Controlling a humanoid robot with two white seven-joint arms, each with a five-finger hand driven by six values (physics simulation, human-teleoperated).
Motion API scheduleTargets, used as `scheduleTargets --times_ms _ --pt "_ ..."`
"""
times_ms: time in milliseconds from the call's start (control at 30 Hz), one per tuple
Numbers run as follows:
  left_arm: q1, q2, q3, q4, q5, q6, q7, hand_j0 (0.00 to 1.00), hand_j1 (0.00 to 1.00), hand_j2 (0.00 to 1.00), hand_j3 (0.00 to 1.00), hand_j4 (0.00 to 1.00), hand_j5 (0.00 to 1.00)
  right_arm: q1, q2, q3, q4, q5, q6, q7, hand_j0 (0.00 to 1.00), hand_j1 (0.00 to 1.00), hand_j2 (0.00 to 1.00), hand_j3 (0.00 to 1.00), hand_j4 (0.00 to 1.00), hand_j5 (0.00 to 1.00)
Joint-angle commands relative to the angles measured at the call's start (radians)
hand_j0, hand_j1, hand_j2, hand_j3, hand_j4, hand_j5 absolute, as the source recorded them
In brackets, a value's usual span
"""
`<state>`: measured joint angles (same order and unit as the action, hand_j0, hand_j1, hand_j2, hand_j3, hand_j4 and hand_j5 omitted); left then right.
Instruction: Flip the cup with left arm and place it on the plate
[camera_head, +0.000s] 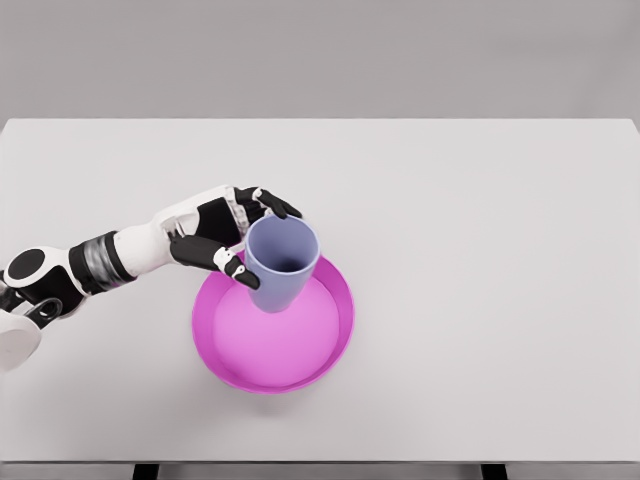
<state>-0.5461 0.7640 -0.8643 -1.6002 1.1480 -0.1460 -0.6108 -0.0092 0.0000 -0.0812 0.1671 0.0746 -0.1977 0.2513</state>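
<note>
A lavender-blue cup stands mouth up, its base over the back left part of the magenta plate. My left hand comes in from the lower left and is shut on the cup, thumb on the near side and fingers curled around the rim's far side. Whether the cup's base touches the plate cannot be told. The right arm does not show.
The plate lies on a wide white table, left of its middle and toward the front edge. A grey wall runs behind the table.
</note>
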Motion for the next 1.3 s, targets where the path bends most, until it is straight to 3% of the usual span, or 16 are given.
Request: scheduleTargets --times_ms 0,1267 --pt "0.000 -0.003 0.002 0.013 -0.001 0.000 0.000 0.54 0.54 0.54 0.54 0.54 0.54 0.000 0.000 0.000 0.000 0.001 0.000 0.000 1.00 1.00 1.00 1.00 1.00 1.00" --pt "0.026 -0.058 0.004 0.052 -0.051 -0.003 0.000 0.55 0.55 0.55 0.55 0.55 0.55 0.000 0.000 0.000 0.000 0.001 0.000 0.000 1.00 1.00 1.00 1.00 1.00 1.00"
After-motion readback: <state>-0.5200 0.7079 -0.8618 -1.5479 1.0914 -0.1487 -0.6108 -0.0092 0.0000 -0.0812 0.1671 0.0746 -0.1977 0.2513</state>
